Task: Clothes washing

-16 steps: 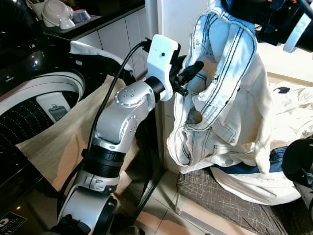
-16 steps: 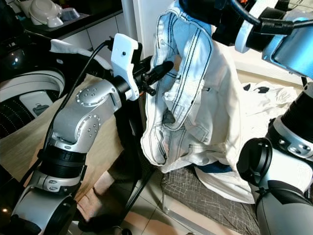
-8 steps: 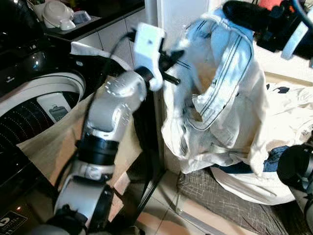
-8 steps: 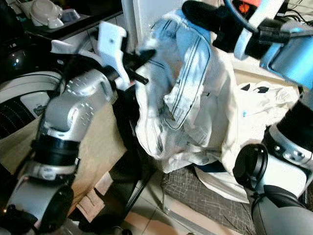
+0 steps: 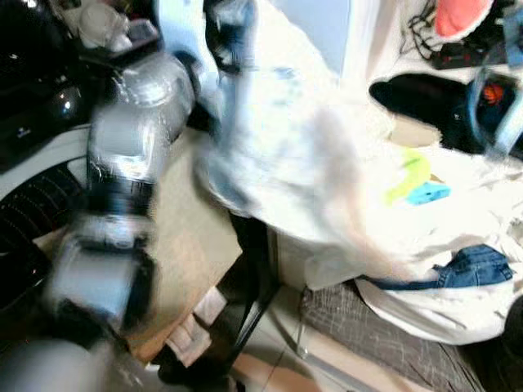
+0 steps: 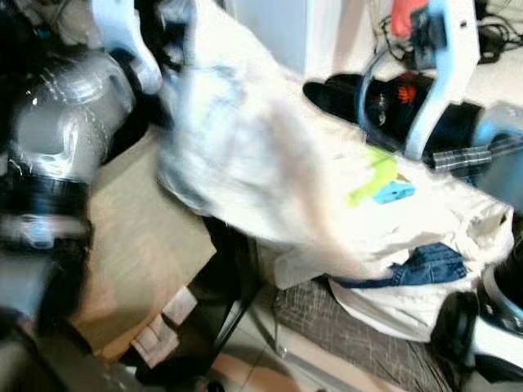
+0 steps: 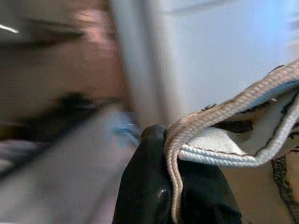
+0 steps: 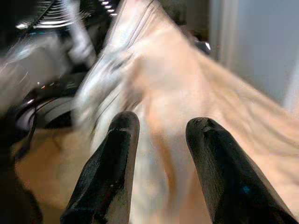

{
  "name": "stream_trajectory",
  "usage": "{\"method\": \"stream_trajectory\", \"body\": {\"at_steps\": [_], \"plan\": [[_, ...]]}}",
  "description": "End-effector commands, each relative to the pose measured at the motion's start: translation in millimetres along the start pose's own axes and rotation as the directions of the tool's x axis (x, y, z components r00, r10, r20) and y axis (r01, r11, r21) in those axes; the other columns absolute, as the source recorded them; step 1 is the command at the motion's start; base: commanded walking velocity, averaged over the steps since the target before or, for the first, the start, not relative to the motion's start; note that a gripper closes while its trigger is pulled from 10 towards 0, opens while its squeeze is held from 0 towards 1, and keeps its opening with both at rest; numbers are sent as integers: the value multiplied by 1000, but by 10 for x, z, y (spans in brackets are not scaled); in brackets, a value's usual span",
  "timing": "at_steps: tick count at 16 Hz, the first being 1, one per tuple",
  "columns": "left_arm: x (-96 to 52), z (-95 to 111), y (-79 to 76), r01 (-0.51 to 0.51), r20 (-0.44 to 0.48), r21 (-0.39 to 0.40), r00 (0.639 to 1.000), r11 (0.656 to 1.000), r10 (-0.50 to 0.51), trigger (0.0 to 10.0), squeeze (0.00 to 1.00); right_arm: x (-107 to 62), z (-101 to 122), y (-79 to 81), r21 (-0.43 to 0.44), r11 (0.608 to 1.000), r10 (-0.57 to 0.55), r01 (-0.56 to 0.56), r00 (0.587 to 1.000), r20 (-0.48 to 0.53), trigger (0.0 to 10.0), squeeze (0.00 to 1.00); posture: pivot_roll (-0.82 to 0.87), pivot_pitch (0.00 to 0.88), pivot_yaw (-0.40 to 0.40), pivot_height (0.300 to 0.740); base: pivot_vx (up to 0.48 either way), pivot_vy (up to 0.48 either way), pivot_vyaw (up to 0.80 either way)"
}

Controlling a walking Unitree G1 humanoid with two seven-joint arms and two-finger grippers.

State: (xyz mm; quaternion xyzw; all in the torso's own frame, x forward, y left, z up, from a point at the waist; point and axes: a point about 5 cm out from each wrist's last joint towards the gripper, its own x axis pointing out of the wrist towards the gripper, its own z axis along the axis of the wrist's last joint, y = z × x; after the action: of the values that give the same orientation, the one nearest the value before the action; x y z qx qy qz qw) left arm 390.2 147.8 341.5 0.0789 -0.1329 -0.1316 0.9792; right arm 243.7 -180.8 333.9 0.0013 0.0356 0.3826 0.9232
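A white garment with dark stitching (image 5: 302,155) hangs blurred across the middle of the eye views, stretched from upper left down to the laundry pile. My left gripper (image 5: 229,33) is raised at the top left, above the washing machine's side. In the left wrist view it (image 7: 173,186) is shut on the garment's thick folded hem (image 7: 224,140). My right gripper (image 5: 409,96) sits at the right, just past the cloth's edge. Its fingers (image 8: 117,154) stand apart in the right wrist view, with the pale cloth beyond them and nothing between.
The top-loading washing machine's drum (image 5: 33,196) opens at the left, with a beige cloth (image 5: 176,245) draped over its side. At the lower right, a pile of white clothes (image 5: 441,310) and blue denim (image 5: 474,265) lies on a grey checked mat (image 5: 368,335). A white cabinet (image 5: 327,33) stands behind.
My left arm has swung up and to the left, pulling the garment with it. My right gripper has let go of the garment's top and dropped to the right. The view is blurred.
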Motion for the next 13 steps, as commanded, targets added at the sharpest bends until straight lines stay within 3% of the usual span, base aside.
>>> {"method": "stream_trajectory", "body": {"at_steps": [1, 2, 3, 4, 5, 6, 7, 8, 9, 11, 12, 13], "plan": [[-17, 259, 236, -135, 90, 83, 988, 987, 128, 0, 0, -21, 4, 29, -13, 1000, 11, -11, 1000, 2, 10000, 0, -97, 0, 140, 740, 0, 0, 0], [-31, 421, 471, -288, 131, 215, 955, 933, 265, 0, 0, -33, -37, 4, 3, 1000, -20, 20, 1000, -5, 10000, 0, -96, 0, 141, 740, 0, 0, 0], [-129, 680, 845, -530, 231, 372, 848, 762, 477, 0, 0, -34, -129, -46, 16, 998, -63, 63, 998, -25, 10000, 0, -95, 0, 142, 740, 0, 0, 0], [-264, 880, 1153, -693, 336, 492, 709, 527, 620, 0, 0, -10, -199, -93, 25, 995, -97, 98, 994, -44, 10000, 0, -83, 0, 136, 740, 0, 0, 0], [-371, 1014, 1311, -764, 436, 556, 603, 327, 668, 0, 0, 21, -224, -111, 26, 993, -112, 113, 993, -48, 10000, 0, -85, 0, 135, 740, 0, 0, 0], [-437, 1127, 1369, -814, 533, 549, 517, 191, 670, 0, 0, 47, -222, -115, 20, 992, -124, 125, 991, -43, 10000, 0, -82, 0, 133, 740, 0, 0, 0], [-457, 1190, 1368, -836, 606, 538, 470, 105, 642, 0, 0, 71, -218, -113, 18, 991, -128, 129, 991, -35, 10000, 0, -81, 0, 133, 740, 0, 0, 0], [-451, 1189, 1360, -836, 632, 545, 461, 65, 622, 0, 0, 88, -223, -106, 18, 992, -128, 128, 991, -34, 10000, 0, -81, 0, 133, 740, 0, 0, 0], [-386, 1078, 1358, -792, 604, 608, 508, 58, 614, 0, 0, 121, -249, -81, 19, 993, -118, 118, 992, -35, 10000, 0, -82, 0, 135, 740, 0, 0, 0], [-278, 681, 1363, -654, 414, 743, 616, 143, 670, 0, 0, 160, -332, -33, 17, 994, -103, 105, 993, -56, 10000, 0, -89, 0, 144, 740, 0, 0, 0], [-257, 423, 1366, -563, 275, 797, 659, 217, 700, 0, 0, 169, -366, -20, 21, 995, -101, 102, 993, -66, 10000, 0, -90, 0, 145, 740, 0, 0, 0], [-260, 187, 1364, -497, 160, 820, 674, 283, 721, 0, 0, 177, -394, -11, 27, 995, -97, 99, 993, -73, 10000, 0, -90, 0, 147, 740, 0, 0, 0]]}}
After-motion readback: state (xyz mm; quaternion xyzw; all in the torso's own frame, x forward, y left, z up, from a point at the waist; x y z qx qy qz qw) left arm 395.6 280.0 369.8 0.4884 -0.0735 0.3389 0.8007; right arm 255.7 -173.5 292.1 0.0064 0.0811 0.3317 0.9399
